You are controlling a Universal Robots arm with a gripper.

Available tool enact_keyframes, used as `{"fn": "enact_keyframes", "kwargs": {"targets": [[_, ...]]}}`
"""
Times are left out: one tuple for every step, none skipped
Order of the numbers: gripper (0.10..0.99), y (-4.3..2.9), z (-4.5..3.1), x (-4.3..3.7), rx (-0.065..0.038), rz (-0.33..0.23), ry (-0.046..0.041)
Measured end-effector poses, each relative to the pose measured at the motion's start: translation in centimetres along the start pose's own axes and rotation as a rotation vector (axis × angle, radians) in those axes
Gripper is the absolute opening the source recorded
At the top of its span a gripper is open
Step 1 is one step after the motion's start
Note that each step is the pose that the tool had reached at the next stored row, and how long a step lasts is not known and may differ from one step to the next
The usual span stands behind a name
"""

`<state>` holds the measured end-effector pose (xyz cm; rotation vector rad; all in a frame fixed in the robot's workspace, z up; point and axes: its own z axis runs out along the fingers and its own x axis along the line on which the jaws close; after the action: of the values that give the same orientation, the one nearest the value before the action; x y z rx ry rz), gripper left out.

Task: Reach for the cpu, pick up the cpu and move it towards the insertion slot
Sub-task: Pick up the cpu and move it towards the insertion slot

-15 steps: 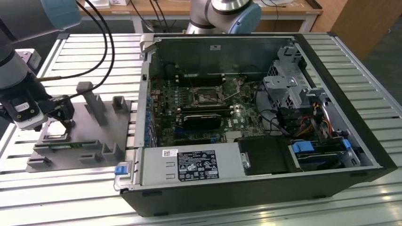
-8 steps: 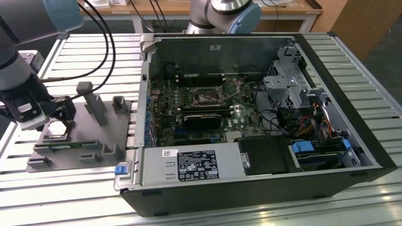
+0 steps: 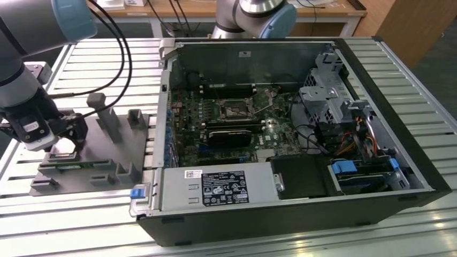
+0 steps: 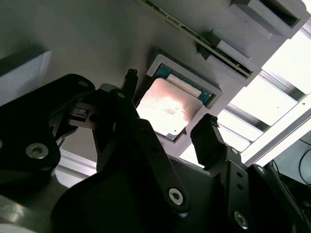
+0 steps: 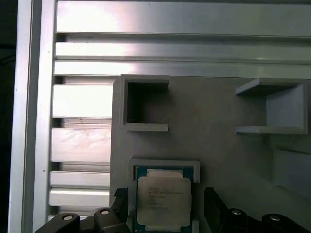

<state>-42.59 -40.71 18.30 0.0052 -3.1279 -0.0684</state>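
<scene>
The cpu (image 5: 164, 200), silvery-topped, lies flat in a grey tray (image 5: 218, 145) recess; the insertion slot (image 3: 234, 109), dark and square, stands well apart.

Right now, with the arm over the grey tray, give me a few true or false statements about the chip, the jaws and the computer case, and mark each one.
1. The chip lies in a recess of the grey tray. True.
2. The jaws stand open, one on each side of the chip. True.
3. The chip sits in the socket on the green board. False: it is in the tray, outside the computer case.
4. A side panel covers the computer case. False: the case lies open with the board showing.
5. The tray rests on a slatted metal table. True.
</scene>
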Motion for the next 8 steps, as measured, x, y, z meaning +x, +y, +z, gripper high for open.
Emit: {"fn": "enact_keyframes", "kwargs": {"targets": [[0.718, 0.0, 0.11, 0.0, 0.0, 0.0, 0.0], [0.718, -0.01, 0.2, 0.0, 0.0, 0.0, 0.0001], [0.718, -0.01, 0.26, 0.01, 0.0, 0.0, 0.0002], [0.718, -0.01, 0.27, 0.02, 0.0, 0.0, 0.0002], [0.706, 0.0, 0.26, 0.03, 0.0, 0.0, 0.0001], [0.639, 0.0, 0.26, 0.04, 0.0, 0.0, -0.0003], [0.639, 0.0, 0.22, 0.06, 0.0, 0.0, -0.0006], [0.573, 0.01, 0.09, 0.09, 0.0, 0.0, -0.001]]}}
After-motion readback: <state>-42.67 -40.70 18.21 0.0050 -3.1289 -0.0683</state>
